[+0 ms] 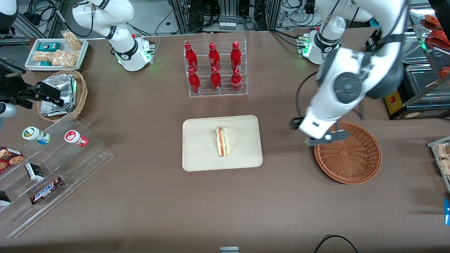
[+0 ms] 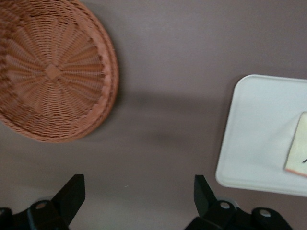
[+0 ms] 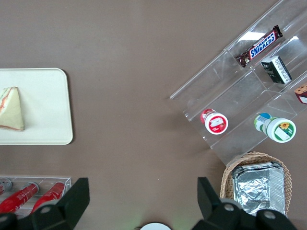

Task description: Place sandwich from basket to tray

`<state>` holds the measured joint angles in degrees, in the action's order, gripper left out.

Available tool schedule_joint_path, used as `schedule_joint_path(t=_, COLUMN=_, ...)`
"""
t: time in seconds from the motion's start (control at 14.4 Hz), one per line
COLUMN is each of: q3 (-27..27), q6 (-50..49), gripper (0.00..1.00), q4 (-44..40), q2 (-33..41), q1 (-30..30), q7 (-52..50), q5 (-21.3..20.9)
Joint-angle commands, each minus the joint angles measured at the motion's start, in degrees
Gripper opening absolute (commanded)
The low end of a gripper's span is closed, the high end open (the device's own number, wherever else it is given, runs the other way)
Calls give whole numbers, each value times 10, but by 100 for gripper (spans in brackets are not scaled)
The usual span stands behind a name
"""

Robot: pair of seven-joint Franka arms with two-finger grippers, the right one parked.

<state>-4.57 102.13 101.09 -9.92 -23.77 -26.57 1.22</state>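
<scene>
The sandwich (image 1: pixel 222 141), a pale wedge with red and green filling, lies on the cream tray (image 1: pixel 200 154) in the middle of the table. It also shows in the left wrist view (image 2: pixel 298 151) and the right wrist view (image 3: pixel 10 109). The reddish-brown wicker basket (image 1: pixel 348 154) lies toward the working arm's end and holds nothing. My left gripper (image 1: pixel 316 135) hovers above the table at the basket's rim, on the side facing the tray. It is open and empty (image 2: pixel 138 184), with the basket (image 2: pixel 53 72) and the tray (image 2: pixel 254 129) both in its view.
A clear rack of red bottles (image 1: pixel 215 68) stands farther from the front camera than the tray. Toward the parked arm's end are a stepped acrylic stand (image 1: pixel 52 165) with snacks, a tan basket of foil packets (image 1: pixel 63 95) and a white snack tray (image 1: pixel 56 52).
</scene>
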Motion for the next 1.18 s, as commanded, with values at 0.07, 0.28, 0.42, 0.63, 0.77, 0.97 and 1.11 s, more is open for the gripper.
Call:
schedule_joint_path(t=0.07, q3=2, q6=-49, gripper=100, q4=19, q2=69, q1=54, q7=106, q5=-3)
schedule_joint_path(t=0.28, q3=4, q6=-90, gripper=100, q4=3, q2=94, q1=101, q7=175, q5=-2)
schedule_joint_path(t=0.42, q3=40, q6=-111, gripper=100, q4=-8, q2=108, q1=157, q7=217, q5=-1)
schedule_joint_path(t=0.63, q3=85, q6=-148, gripper=100, q4=-41, q2=109, q1=224, q7=262, q5=-2)
schedule_joint_path(t=0.77, q3=97, q6=-150, gripper=100, q4=-54, q2=112, q1=248, q7=273, q5=-2)
schedule_joint_path(t=0.97, q3=81, q6=-149, gripper=100, q4=-74, q2=113, q1=251, q7=273, q5=-10)
schedule_joint_path(t=1.11, q3=59, q6=-149, gripper=100, q4=-86, q2=119, q1=251, q7=274, q5=-10)
